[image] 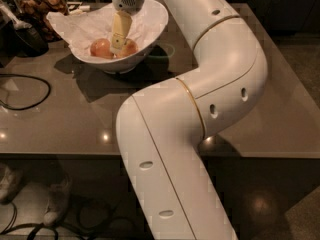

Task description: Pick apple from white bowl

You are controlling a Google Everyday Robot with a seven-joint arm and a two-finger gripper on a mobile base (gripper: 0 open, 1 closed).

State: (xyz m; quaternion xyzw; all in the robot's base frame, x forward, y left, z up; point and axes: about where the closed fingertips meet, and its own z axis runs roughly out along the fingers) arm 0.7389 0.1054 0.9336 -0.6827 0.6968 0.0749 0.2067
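the pincer (117, 46) is seen inside the white bowl (152, 31) at the desk's (75, 119) 11 o'clock (its grip cannot be told). an apple (100, 49) is seen at its 9 o'clock, a second apple (130, 48) at 3 o'clock.

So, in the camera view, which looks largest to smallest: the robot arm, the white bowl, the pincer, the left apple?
1. robot arm, though nearness to the camera enlarges it.
2. white bowl.
3. pincer, down inside the bowl, and left apple beside it: similar, not ranked.
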